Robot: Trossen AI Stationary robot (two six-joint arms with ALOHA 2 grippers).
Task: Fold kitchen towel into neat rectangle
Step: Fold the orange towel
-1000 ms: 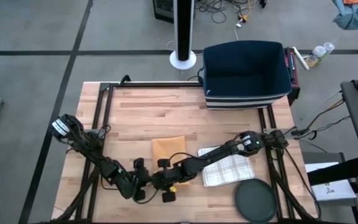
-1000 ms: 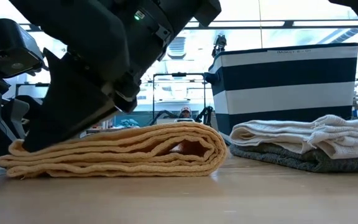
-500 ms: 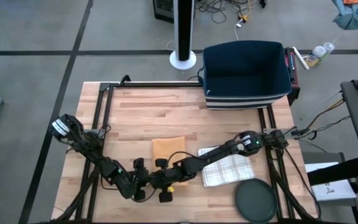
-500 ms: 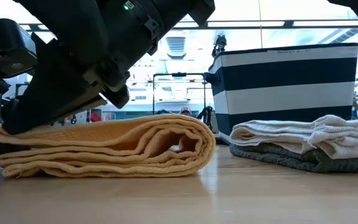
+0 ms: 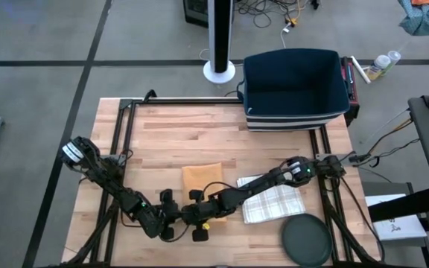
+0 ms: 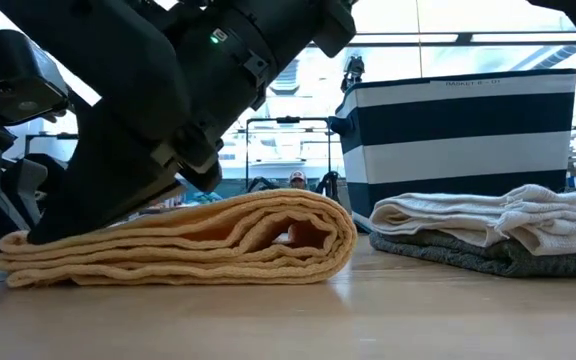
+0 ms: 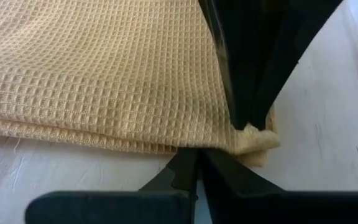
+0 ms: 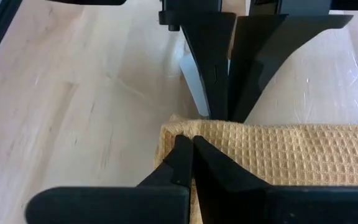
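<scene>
The yellow waffle-weave kitchen towel [image 5: 202,177] lies folded in several layers on the wooden table. In the low view, the towel [image 6: 198,240] has its rounded fold on the right. My right gripper [image 8: 188,144] is shut at the towel's near left corner. My left gripper [image 7: 197,155] is also shut, with its tips at the near edge beside that corner. In the high view both grippers, left [image 5: 179,208] and right [image 5: 193,203], meet just near of the towel. My left gripper touches the towel's near edge [image 7: 178,148] with its shut fingertips, slanting down from the near left. Whether any layer lies between the fingers cannot be told. My right gripper is shut on the bunched near left corner [image 7: 257,140]. It slants down from the table's right and lies on the top layer [image 6: 118,225]. The towel rests flat on the table.
A navy and white striped basket [image 5: 296,89] stands at the far right. A white checked towel on a grey one [image 5: 274,202] lies right of the yellow towel, under my right arm. A dark round disc [image 5: 306,242] sits near the front right corner.
My right gripper raised the towel's upper layers at the left end about half a second ago. It has since lowered them onto the stack. The lower layers and the rounded fold stayed on the table.
</scene>
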